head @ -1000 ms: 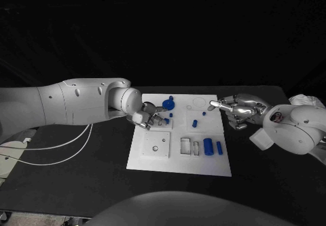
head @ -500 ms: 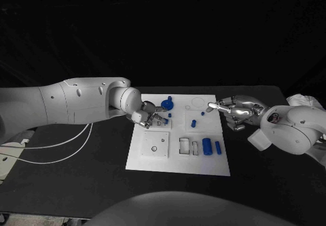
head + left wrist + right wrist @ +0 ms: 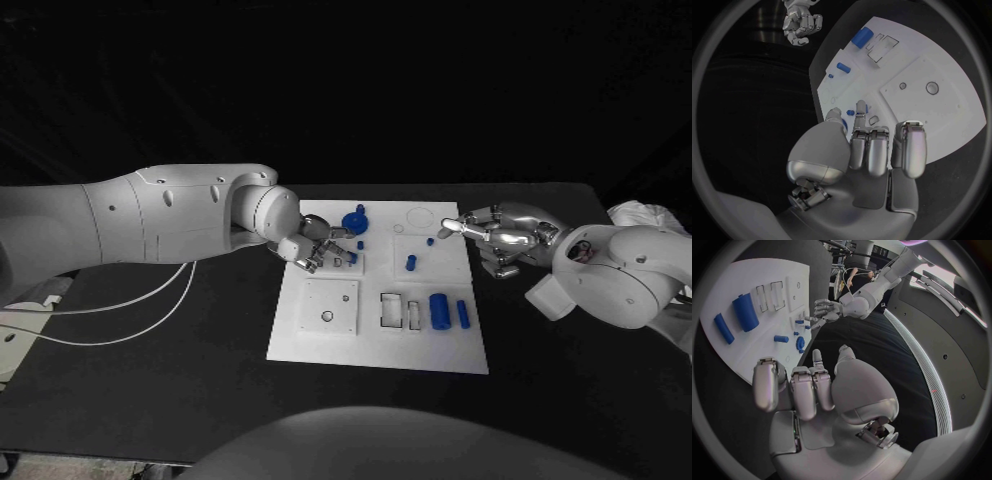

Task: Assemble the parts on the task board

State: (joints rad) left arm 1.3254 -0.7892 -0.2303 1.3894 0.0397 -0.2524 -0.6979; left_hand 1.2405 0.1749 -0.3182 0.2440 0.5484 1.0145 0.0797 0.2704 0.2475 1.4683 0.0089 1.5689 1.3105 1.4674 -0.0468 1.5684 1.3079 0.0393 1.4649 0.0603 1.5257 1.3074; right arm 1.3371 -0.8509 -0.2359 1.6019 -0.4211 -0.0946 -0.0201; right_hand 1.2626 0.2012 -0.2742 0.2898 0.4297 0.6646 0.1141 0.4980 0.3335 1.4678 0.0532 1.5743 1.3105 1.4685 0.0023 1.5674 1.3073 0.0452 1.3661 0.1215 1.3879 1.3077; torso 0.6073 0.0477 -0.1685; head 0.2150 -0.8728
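Note:
The white task board (image 3: 378,350) lies mid-table. My left hand (image 3: 320,245) hovers over its far left corner, fingertips closed round a small blue peg (image 3: 351,257) at a small raised block; the left wrist view shows that peg (image 3: 865,107) among the fingertips of the left hand (image 3: 870,150). My right hand (image 3: 498,235) sits at the board's far right edge, fingers curled in and holding nothing, as the right hand (image 3: 811,390) shows in its own wrist view. A round blue part (image 3: 356,217), a short peg (image 3: 413,263), a thick blue cylinder (image 3: 440,311) and a thinner one (image 3: 463,313) rest on the board.
A square plate with holes (image 3: 330,305) and rectangular slots (image 3: 401,310) take up the board's near half. White cables (image 3: 101,320) trail off the table's left side. A crumpled white cloth (image 3: 649,213) lies at the far right edge.
The right hand has stayed in place. The left hand has stayed over the raised block with the peg at its fingertips.

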